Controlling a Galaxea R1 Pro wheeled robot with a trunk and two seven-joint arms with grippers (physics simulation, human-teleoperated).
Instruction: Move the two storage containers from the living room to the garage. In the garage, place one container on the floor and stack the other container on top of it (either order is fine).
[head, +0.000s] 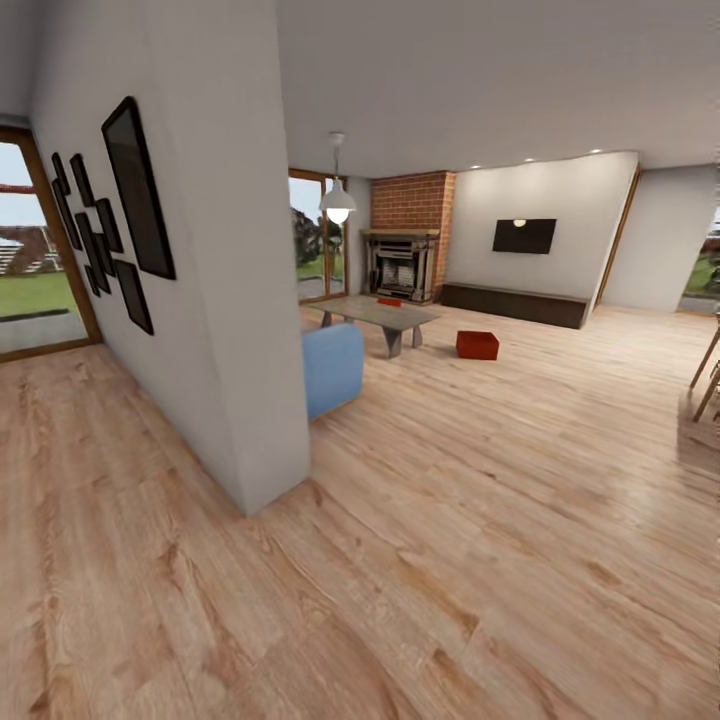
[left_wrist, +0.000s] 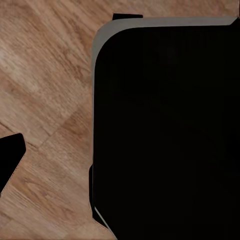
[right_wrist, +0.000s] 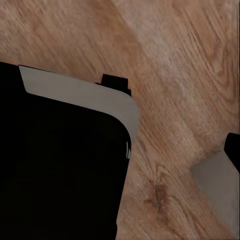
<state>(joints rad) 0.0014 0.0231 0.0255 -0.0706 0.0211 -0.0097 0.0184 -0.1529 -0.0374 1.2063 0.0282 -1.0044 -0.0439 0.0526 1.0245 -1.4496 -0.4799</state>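
Still to do: drive past the wall corner (head: 275, 480) into the living room, steering wide of the blue sofa (head: 333, 368). Best approached squarely, stopping just short of the nearer bin (head: 477, 345) on the wood floor (head: 480, 560). 2 orange-red bins counted: 1 on the floor, 1 (head: 390, 301) beyond the grey table (head: 375, 315). Finger state on both arms: cannot tell.
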